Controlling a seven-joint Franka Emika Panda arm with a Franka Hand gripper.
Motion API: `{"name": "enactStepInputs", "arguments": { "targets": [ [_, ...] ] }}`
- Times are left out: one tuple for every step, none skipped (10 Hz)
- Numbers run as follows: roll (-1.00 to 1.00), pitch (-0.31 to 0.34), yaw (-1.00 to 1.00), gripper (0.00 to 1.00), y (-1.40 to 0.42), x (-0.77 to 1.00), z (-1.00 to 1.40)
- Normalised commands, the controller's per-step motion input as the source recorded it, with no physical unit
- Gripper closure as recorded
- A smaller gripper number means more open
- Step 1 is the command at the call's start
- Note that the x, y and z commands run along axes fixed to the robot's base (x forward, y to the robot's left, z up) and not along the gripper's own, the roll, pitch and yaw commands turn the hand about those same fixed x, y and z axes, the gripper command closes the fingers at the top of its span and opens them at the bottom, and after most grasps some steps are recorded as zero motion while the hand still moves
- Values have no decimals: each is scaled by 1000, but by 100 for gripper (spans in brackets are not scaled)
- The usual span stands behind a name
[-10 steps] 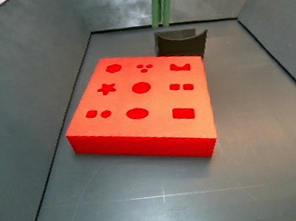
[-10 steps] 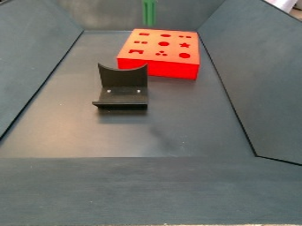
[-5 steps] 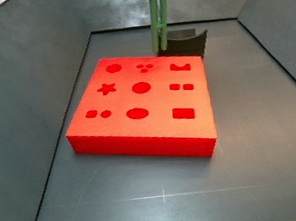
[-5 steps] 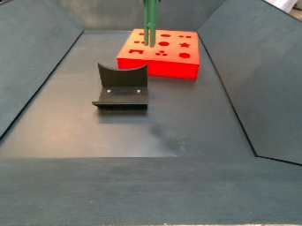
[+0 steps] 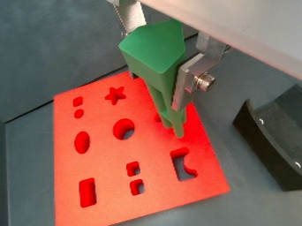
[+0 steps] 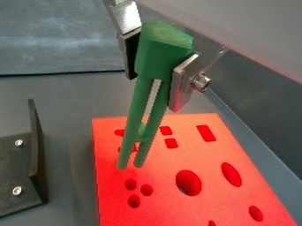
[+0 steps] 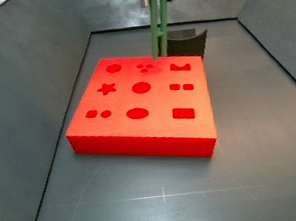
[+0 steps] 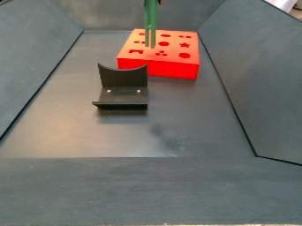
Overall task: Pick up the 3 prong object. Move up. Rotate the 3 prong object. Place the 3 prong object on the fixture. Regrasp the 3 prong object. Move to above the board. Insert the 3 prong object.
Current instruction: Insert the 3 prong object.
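From my console I saw the gripper [image 6: 154, 60] with its jaws clamped on the thick top of the 3 prong object [image 6: 147, 106], silver fingers [image 5: 189, 75] pressed against its two sides, the green prongs hanging straight down. In both wrist views the prong tips hung over the board [image 5: 141, 150], near its three small round holes, and whether they touched it I could not tell. The fixture [image 8: 122, 86] stood apart on the floor [image 8: 154, 132], beside the board.
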Motion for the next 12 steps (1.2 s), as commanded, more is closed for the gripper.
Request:
{"name": "enactStepInputs", "arguments": {
  "targets": [
    [-163,-91,177,100,34,-114,-54],
    [-340,-129,571,100,0,-206,-323],
    [-340,-90,626,100,0,-180,-280],
    [-194,-127,329,100,0,-169,-126],
    [-91,-91,100,100,0,-103,-49],
    [-76,-83,97,100,0,-94,-60],
    [-79,-90,191,100,0,-171,-6],
    [-124,-127,317,100,0,-277,0],
    [-250,-147,617,100,0,-309,0],
    [-253,-156,709,100,0,-271,0],
    [-180,-100,571,100,-60,-106,0],
    [-91,-27,334,100,-40,49,0]
  ]
}}
